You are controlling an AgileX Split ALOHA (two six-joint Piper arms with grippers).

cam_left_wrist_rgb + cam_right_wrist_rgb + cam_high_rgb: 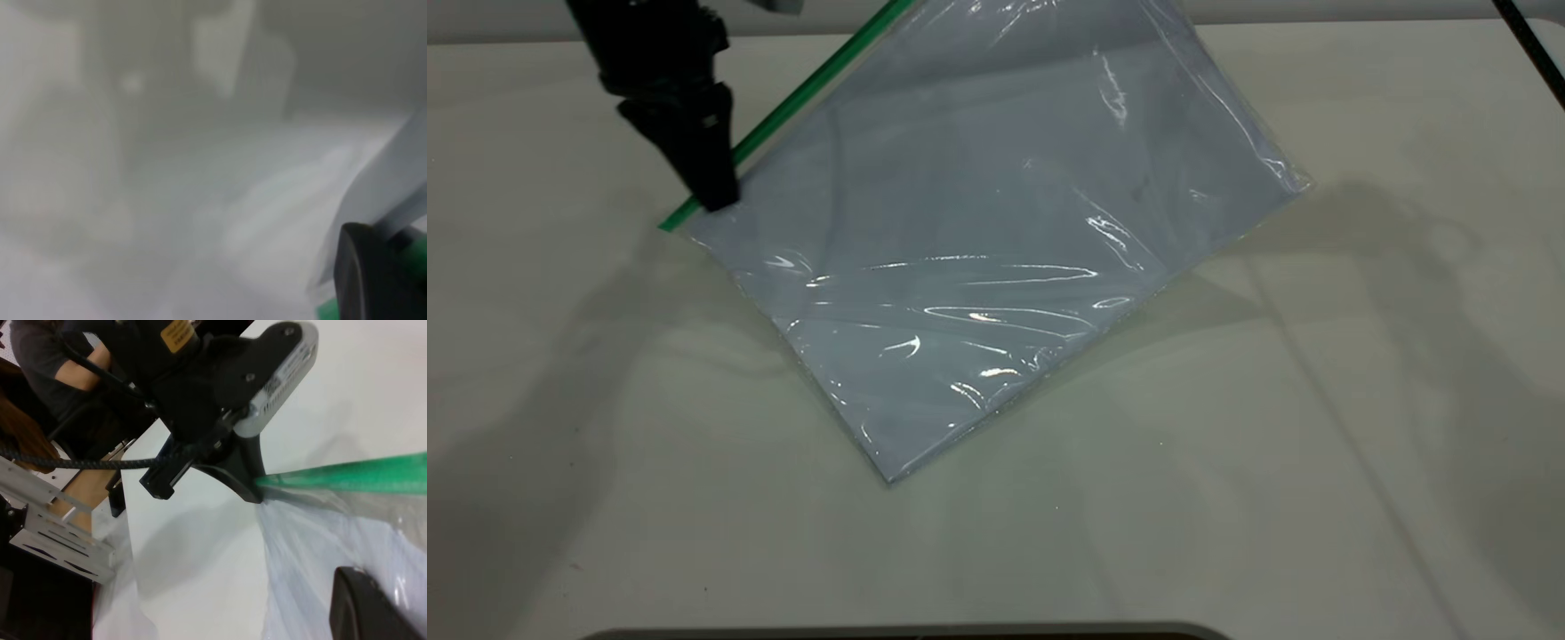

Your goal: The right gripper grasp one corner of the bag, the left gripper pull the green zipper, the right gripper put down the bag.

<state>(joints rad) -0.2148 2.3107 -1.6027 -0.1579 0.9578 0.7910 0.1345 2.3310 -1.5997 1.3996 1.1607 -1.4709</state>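
Bag [996,267] hangs tilted, one plain corner touching the tabletop [1316,444]. Left gripper [716,191] is clenched on the green zipper [800,98] near its lower end. Right gripper is closed on the bag.

Table: a broad, matte off-white tabletop [1316,444] is seen, with soft grey shadows cast across it.
Dark edge: a thin dark grey curved strip [907,633] is seen along the table's near border.
Bracket: a perforated silver metal bracket [57,520] is seen beyond the table's edge.
Person: a seated figure in a dark shirt [50,360] is seen past the table, beyond the bracket.
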